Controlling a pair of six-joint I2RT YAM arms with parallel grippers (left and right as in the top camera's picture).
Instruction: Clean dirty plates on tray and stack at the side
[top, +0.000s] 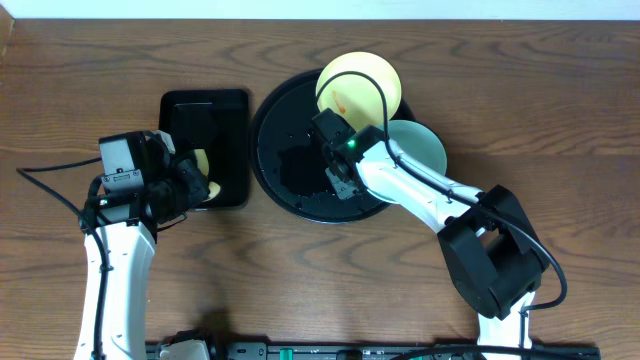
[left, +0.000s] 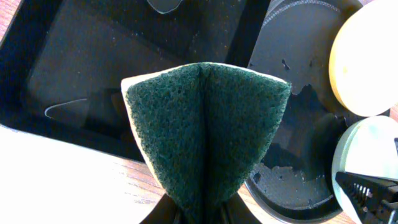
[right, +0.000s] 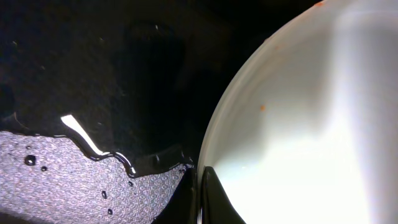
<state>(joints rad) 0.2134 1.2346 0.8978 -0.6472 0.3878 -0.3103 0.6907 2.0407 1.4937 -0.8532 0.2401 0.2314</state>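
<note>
The large round black tray (top: 295, 150) sits mid-table, its floor wet (right: 93, 74). My right gripper (top: 335, 125) is shut on the rim of the mint-green plate (top: 360, 88) and holds it tilted over the tray's far right side. The orange-smeared plate shows in the right wrist view (right: 298, 124) with its rim between my fingers (right: 199, 186). A pale yellow plate (top: 425, 145) lies at the tray's back right edge; I cannot tell if another lies under it. My left gripper (top: 192, 175) is shut on a folded green sponge (left: 205, 130), left of the tray.
A smaller rectangular black tray (top: 205, 120) lies left of the round tray, under the sponge, and also shows in the left wrist view (left: 74, 68). The wooden table (top: 300, 280) runs to a white wall at the back. A cable trails at the left edge (top: 45, 180).
</note>
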